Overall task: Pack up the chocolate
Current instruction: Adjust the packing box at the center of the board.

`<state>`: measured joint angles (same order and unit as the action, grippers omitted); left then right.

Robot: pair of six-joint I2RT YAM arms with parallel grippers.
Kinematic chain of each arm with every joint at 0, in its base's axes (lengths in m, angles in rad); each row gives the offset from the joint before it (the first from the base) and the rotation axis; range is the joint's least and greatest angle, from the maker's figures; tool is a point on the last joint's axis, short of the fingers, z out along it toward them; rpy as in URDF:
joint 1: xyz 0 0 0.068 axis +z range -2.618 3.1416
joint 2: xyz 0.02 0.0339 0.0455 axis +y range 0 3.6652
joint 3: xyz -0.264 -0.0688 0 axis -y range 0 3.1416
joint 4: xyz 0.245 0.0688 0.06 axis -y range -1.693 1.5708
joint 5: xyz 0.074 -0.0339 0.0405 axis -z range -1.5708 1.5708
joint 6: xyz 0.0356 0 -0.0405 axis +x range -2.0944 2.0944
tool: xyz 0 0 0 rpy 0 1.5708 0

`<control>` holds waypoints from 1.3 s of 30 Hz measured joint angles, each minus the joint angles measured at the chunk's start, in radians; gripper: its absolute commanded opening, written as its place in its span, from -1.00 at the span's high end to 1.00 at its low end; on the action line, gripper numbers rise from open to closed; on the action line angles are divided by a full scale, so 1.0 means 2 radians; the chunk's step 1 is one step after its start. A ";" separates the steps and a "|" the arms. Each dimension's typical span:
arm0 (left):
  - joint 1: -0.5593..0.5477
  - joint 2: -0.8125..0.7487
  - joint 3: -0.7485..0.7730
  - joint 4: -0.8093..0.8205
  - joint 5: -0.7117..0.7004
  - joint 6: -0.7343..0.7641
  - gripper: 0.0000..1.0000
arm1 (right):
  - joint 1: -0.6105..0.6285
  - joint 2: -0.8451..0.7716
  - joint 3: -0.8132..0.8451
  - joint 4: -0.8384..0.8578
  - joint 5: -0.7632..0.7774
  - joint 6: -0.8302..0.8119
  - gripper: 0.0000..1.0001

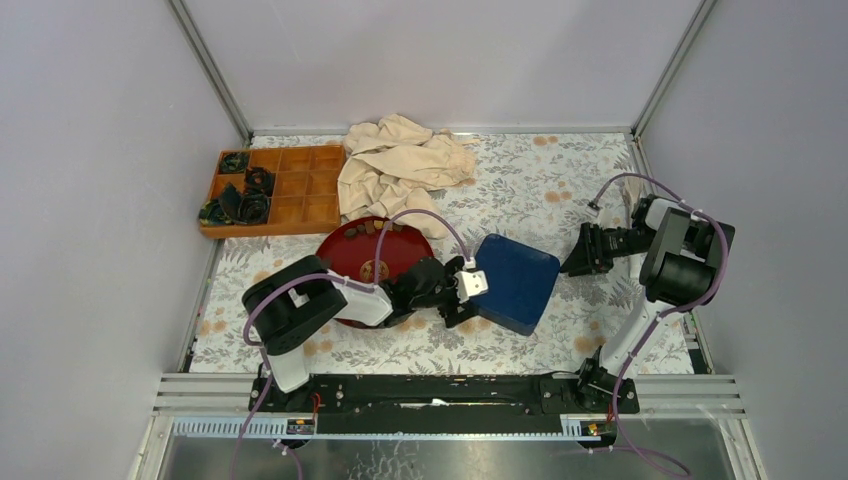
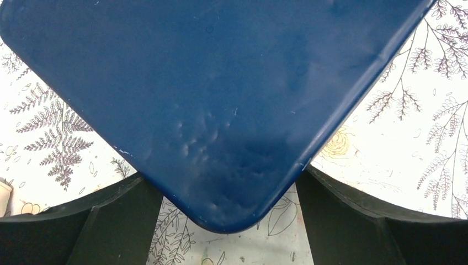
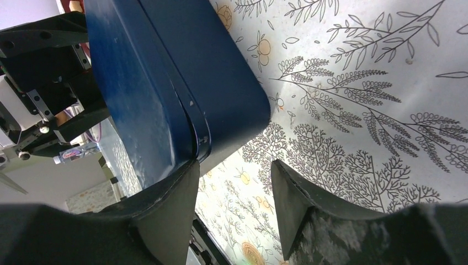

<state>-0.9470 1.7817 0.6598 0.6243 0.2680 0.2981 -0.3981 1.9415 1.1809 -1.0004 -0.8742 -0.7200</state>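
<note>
- The chocolate (image 1: 378, 229) is lying loose on the red plate (image 1: 345, 250); it looks light and brittle, wanting a gentle side pinch.
- The left gripper (image 1: 470, 293) is straddling a corner of the blue box (image 1: 518, 278), spread wide.
- The right gripper (image 1: 572, 262) is hovering parted, empty.

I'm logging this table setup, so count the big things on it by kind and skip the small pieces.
Blue box: 1
Red plate: 1
Divided tray: 1
Cloth: 1
Total: 4
</note>
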 measured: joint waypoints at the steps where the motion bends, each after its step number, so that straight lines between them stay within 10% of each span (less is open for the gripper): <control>1: 0.000 0.002 0.001 0.000 0.000 0.000 -0.82 | 0.000 0.001 0.000 0.000 0.000 0.000 -0.15; 30: 0.007 0.024 0.016 0.017 0.003 -0.028 -0.80 | -0.004 0.013 0.060 0.076 -0.030 0.074 -0.07; 39: 0.011 0.004 0.002 0.024 -0.015 -0.088 -0.54 | 0.076 0.013 0.055 0.170 0.035 0.098 0.44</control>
<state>-0.9253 1.7905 0.6628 0.6716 0.2375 0.1226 -0.2451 1.9678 1.2915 -0.6605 -0.8040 -0.5236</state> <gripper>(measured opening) 0.808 0.338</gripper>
